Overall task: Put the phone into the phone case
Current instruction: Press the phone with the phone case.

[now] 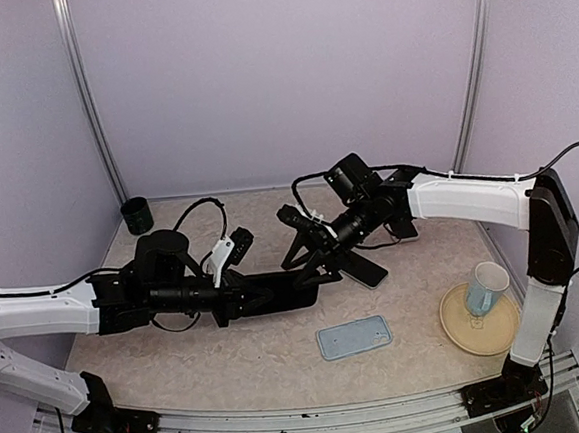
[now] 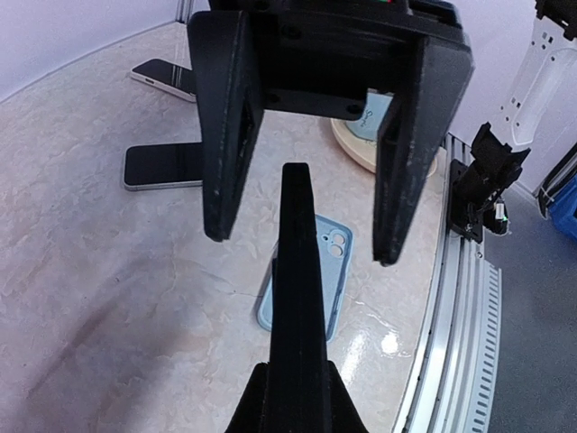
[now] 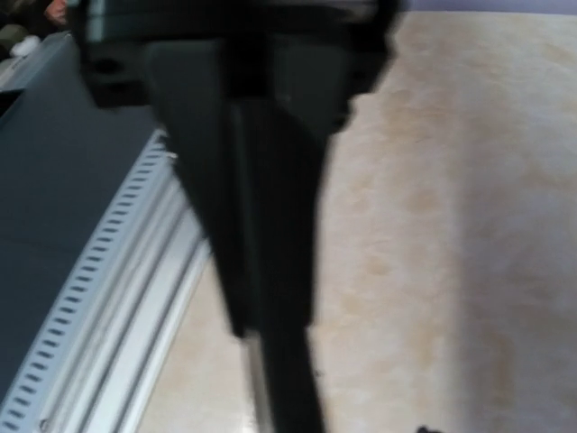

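My left gripper is shut on a black phone. It holds the phone edge-on above the table, pointing at the right gripper. My right gripper is open, with one finger on each side of the phone's free end and not touching it. In the blurred right wrist view the phone runs down from the left gripper; my own right fingers do not show there. The light blue phone case lies flat and empty on the table, below and in front of the phone.
A dark phone lies on the table near the right gripper, and another phone lies further back. A pale cup stands on a round plate at the right. A black cup is at the back left. A metal rail runs along the near edge.
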### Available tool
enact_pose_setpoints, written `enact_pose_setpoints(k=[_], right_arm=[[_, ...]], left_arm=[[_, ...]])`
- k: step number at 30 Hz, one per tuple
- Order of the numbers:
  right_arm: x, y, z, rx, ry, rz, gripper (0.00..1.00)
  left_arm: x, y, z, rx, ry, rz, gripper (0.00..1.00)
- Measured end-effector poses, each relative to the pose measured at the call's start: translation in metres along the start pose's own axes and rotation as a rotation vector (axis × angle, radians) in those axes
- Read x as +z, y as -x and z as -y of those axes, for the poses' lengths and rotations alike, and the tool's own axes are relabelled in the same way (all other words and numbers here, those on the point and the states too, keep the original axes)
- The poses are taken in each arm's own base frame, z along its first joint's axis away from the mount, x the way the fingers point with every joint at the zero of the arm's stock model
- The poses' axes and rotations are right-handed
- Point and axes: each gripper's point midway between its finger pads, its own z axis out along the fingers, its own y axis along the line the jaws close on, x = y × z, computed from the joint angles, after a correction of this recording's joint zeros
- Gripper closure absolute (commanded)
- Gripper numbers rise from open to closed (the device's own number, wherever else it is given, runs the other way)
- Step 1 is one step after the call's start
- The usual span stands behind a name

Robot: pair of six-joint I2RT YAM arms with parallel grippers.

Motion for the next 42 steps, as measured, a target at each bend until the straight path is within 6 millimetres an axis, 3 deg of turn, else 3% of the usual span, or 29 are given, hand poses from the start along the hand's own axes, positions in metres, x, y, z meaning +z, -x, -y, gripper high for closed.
enact_pose_setpoints(k=[3, 8, 14, 17, 26, 34, 42], right_arm=[[0.005, -0.004, -0.01, 0.006, 0.029, -0.02, 0.52], [0.004, -0.005, -0.012, 0.006, 0.041, -0.04, 0.78], [0.006, -0.004, -0.009, 0.013, 0.058, -0.055, 0.95], [0.007, -0.005, -0.01, 0.011, 0.075, -0.055, 0.99], [-0.003, -0.002, -0.011, 0.069, 0.178, 0.008, 0.97], [-0.017, 0.012, -0.011, 0.14, 0.239, 0.099, 0.8], [-0.034, 0.023, -0.005, 0.191, 0.225, 0.151, 0.51]], left_arm=[[0.001, -0.007, -0.002, 0.019, 0.027, -0.024, 1.0], [0.0, -0.008, -0.002, 0.043, 0.044, -0.028, 1.0], [-0.003, -0.008, 0.003, 0.071, 0.051, -0.029, 1.0], [-0.003, -0.01, 0.003, 0.075, 0.054, -0.038, 1.0], [-0.001, -0.007, 0.008, 0.103, 0.071, -0.02, 1.0], [-0.001, 0.006, 0.011, 0.128, 0.092, 0.034, 1.0], [0.001, -0.01, 0.003, 0.127, 0.127, -0.027, 1.0]])
